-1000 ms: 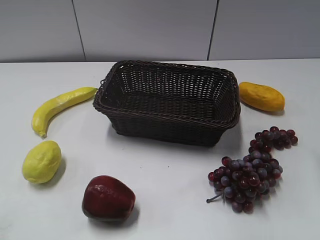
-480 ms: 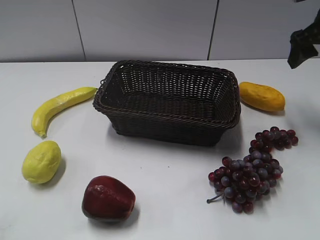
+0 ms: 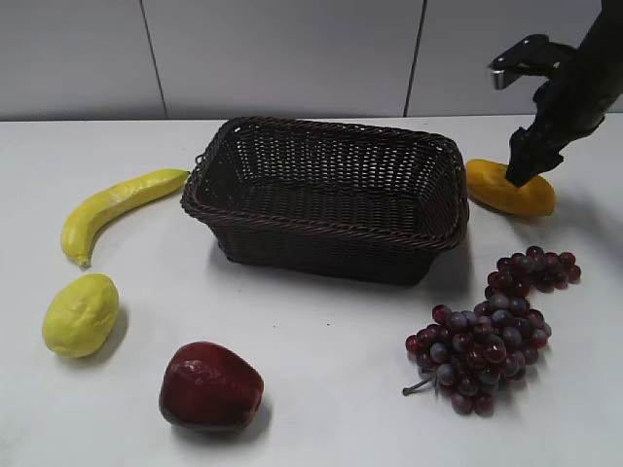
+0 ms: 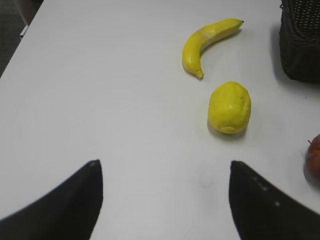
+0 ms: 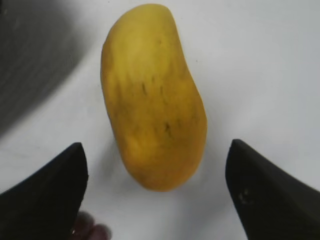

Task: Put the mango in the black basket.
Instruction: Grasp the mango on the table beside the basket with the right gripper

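Observation:
The orange-yellow mango [image 3: 506, 190] lies on the white table just right of the black basket [image 3: 331, 229], a large dark woven basket that stands empty. My right gripper [image 3: 521, 167] hangs open right above the mango; in the right wrist view the mango [image 5: 152, 95] lies between and ahead of the two open fingers [image 5: 156, 155], untouched. My left gripper [image 4: 165, 165] is open and empty over bare table, out of the exterior view.
A yellow banana [image 3: 112, 209] and a pale lumpy lemon-yellow fruit [image 3: 81, 313] lie left of the basket. A dark red apple [image 3: 210, 385] sits at the front. A bunch of purple grapes [image 3: 492, 331] lies in front of the mango.
My right arm has come into the exterior view from the upper right and dropped down over the mango. Nothing on the table has moved.

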You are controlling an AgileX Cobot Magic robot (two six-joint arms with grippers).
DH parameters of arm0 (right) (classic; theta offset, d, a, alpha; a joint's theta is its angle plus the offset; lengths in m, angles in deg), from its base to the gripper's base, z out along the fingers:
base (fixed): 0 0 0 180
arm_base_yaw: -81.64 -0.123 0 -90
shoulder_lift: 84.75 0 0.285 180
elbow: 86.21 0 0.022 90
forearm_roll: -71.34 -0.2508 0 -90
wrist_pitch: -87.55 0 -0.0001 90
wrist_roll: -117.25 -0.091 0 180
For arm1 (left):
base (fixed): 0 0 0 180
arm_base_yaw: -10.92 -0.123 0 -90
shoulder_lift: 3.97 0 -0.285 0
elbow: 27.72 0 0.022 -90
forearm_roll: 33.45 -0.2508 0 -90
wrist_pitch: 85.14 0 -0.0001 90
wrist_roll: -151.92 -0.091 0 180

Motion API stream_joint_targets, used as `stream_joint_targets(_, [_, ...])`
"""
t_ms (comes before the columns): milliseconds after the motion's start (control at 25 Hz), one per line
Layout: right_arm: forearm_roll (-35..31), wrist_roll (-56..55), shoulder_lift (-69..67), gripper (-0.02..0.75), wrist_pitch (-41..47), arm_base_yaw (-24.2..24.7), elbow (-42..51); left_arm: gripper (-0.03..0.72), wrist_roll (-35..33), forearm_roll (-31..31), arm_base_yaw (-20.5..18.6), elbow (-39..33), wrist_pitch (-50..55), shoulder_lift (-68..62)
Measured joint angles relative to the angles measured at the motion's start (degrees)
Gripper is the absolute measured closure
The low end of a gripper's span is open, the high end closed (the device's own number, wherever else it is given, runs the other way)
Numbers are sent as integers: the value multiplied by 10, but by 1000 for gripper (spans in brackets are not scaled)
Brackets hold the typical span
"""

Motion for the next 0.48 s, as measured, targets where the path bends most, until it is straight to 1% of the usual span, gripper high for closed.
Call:
stream_joint_targets(120, [-3,7,-27,73,-50,0,0,99,0,0,0,0,0,0])
stream_joint_targets(240, [-10,14,-50,73,-79,0,-1,99,0,0,0,0,0,0])
stream_joint_targets(400, [-16,20,-75,73,-88,0,-2,99,0,0,0,0,0,0])
stream_joint_targets(480, [-33,21,-82,90,-91,0,-4,99,0,0,0,0,0,0])
